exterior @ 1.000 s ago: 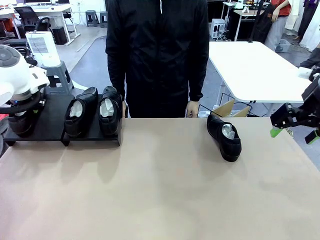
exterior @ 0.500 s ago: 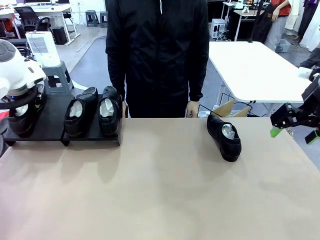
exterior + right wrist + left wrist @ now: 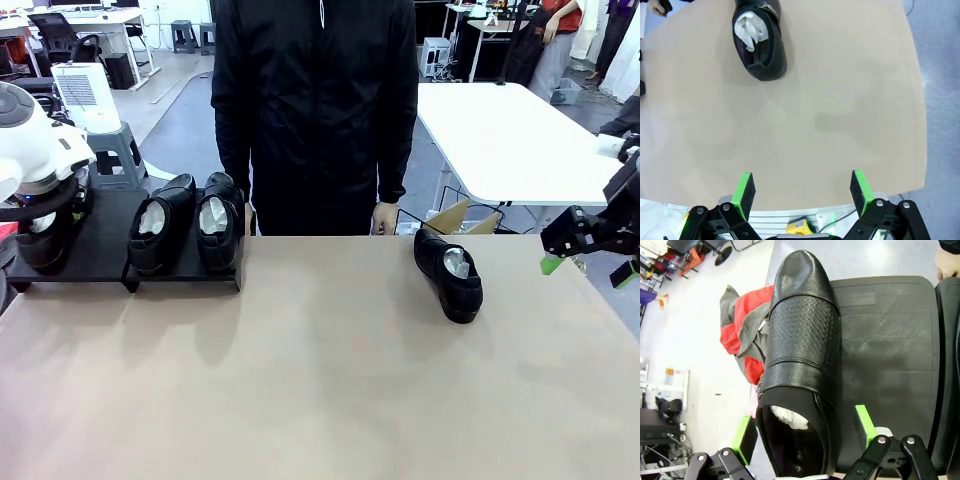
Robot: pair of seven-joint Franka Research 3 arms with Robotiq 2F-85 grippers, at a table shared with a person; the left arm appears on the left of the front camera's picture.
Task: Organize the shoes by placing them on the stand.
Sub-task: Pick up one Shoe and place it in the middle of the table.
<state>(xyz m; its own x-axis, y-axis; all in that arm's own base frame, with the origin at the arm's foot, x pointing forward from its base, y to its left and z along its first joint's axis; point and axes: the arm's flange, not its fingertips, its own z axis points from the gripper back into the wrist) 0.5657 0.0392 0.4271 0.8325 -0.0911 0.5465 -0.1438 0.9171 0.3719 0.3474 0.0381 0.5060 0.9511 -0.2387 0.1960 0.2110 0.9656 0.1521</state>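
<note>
floor: grey [image 3: 185, 120] | furniture: white table [image 3: 500, 130], grey stool [image 3: 118, 150]

Bench [image 3: 330, 380]: tan surface. Black stand [image 3: 100, 250] sits at the far left corner, along the far edge. 3 shoes on the stand: 1 at its left end [image 3: 45, 240], partly behind the left arm, and 2 side by side at its right end [image 3: 160, 225] [image 3: 220, 222], white paper stuffing visible in each. 1 shoe [image 3: 450, 272] lies directly on the bench near the far edge, right of centre, well apart from the stand.
</note>
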